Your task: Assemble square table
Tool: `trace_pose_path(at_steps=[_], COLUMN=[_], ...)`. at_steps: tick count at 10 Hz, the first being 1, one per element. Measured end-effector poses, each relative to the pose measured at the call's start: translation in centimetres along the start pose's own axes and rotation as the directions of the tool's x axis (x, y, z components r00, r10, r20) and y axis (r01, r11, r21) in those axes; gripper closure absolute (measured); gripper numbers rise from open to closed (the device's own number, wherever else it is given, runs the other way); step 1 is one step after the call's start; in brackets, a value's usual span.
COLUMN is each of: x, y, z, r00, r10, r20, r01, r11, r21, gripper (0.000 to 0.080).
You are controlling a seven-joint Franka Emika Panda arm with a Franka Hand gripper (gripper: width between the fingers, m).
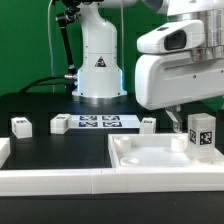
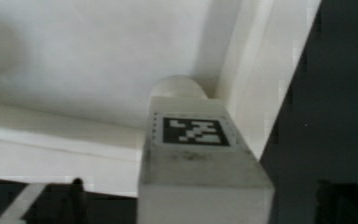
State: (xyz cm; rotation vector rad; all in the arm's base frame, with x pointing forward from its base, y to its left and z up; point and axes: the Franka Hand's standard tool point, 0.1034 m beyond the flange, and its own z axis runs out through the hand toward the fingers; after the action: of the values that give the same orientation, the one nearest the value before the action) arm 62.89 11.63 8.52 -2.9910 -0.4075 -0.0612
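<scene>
At one corner of the square table (image 1: 160,160), the end effector (image 1: 180,118) hangs wide open, gripping nothing.
The white, raised-rim square table lies on the black desk (image 1: 60,150) toward the exterior view's right, with one tagged leg (image 2: 194,135) upright in its corner. Seating that leg looks like the step in hand; the next move likely calls for a square grip and a twist. Three loose legs (image 1: 60,124) wait near the marker board (image 1: 98,122).

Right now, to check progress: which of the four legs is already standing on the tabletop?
The leg upright in the square tabletop's corner, at the exterior view's right. The other three legs lie on the black table.
</scene>
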Motion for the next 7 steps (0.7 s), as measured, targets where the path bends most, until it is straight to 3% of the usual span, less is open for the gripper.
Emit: trace_pose_path(at_steps=[2, 3, 5, 7], x=[-0.01, 0.0, 0.0, 0.01], y=[-0.01, 0.1, 0.13, 0.23], z=[0.01, 0.0, 0.0, -0.02], r00=[1.0, 1.0, 0.999, 0.974], r10=[0.0, 0.002, 0.039, 0.225], r20=[0.0, -0.001, -0.001, -0.004], r01=[0.0, -0.002, -0.039, -0.225], r11=[1.0, 1.0, 0.999, 0.974], r21=[0.0, -0.001, 0.0, 0.007], gripper=[0.0422, 0.051, 0.051, 0.051])
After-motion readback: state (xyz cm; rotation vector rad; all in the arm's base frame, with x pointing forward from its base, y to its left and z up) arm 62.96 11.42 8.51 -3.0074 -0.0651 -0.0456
